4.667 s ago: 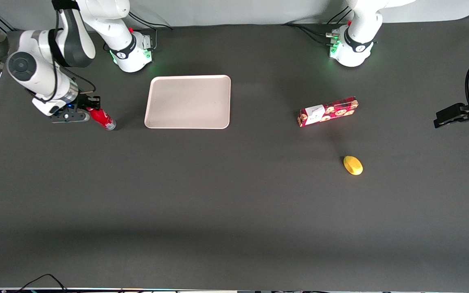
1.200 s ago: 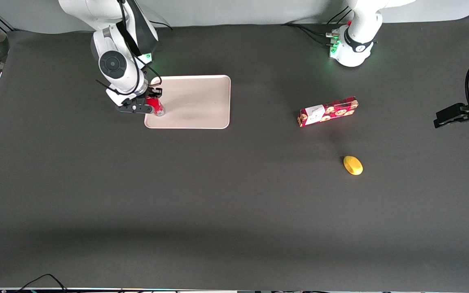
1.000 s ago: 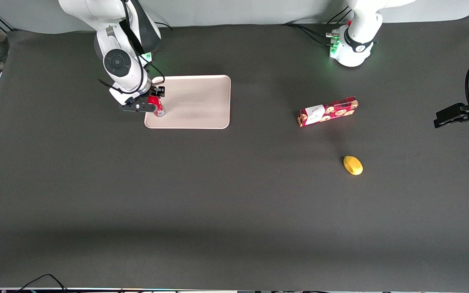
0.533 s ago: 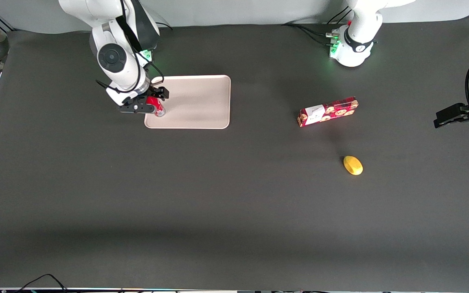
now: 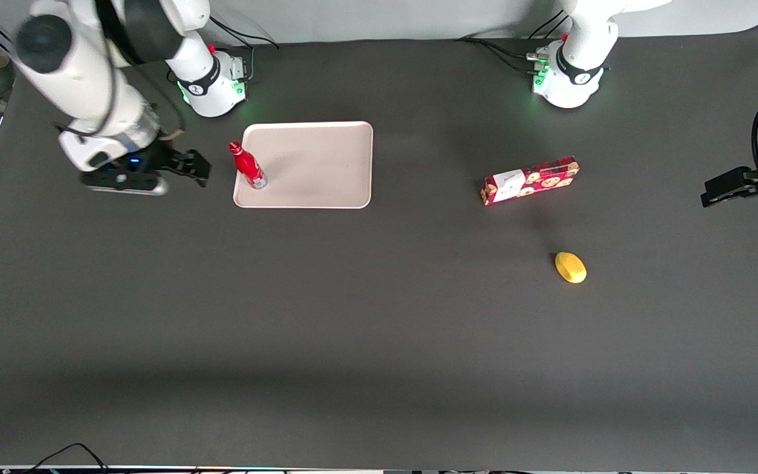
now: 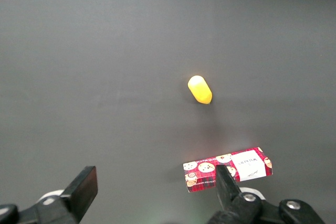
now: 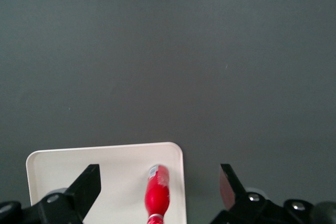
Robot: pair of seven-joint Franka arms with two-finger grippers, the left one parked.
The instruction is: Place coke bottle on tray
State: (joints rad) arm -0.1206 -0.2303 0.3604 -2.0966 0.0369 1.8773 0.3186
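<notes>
The coke bottle [image 5: 247,166], small, slim and red with a red cap, stands on the beige-pink tray [image 5: 326,164], just inside the rim at the tray's end toward the working arm. Nothing holds it. My right gripper [image 5: 185,168] is open and empty, raised above the table beside the tray, toward the working arm's end. In the right wrist view the bottle [image 7: 157,198] and the tray [image 7: 79,169] show between the two spread fingers of the gripper [image 7: 159,183], well below them.
A flat red snack box [image 5: 530,180] and a yellow lemon-like object [image 5: 570,267] lie toward the parked arm's end of the table; both show in the left wrist view, the box [image 6: 228,168] and the yellow object [image 6: 200,89].
The gripper carried the bottle onto the tray, opened and let it go, then pulled up and away toward the working arm's end. The bottle stays standing on the tray.
</notes>
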